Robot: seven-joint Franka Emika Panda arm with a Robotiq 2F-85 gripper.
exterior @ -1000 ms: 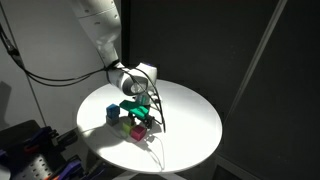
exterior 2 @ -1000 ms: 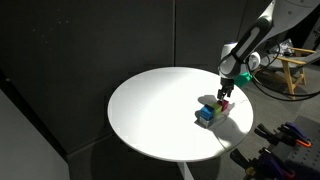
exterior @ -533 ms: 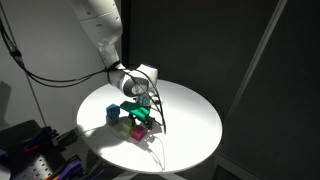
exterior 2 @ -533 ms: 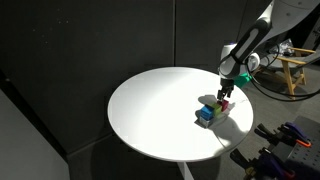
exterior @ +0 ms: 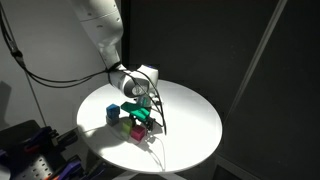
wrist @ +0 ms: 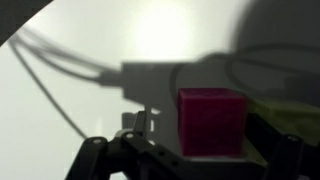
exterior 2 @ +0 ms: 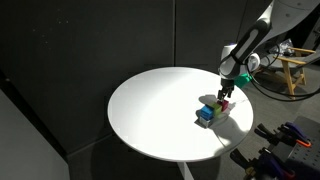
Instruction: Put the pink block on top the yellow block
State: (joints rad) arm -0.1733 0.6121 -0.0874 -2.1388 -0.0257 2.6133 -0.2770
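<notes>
Hand: the hand [exterior 2: 225, 96] hangs low over the group of blocks, fingers spread wide apart, clamped on nothing.
Pink block: the pink block [wrist: 212, 122] sits on the worktop [exterior 2: 150, 110], off centre and nearer the rim, in the gap between the fingers, closer to one of them.
Yellow block: the yellow block [wrist: 287, 124] is just beside the pink one; contact cannot be told.
Blue block: the blue block [exterior 2: 206, 116] is close by, in the same group.
Handling, judged: light, rigid, flat-sided, probably smooth.
Hold, judged: two opposite side faces, mid-height, the yellow block left clear.
Stage, judged: grasp not yet made.
</notes>
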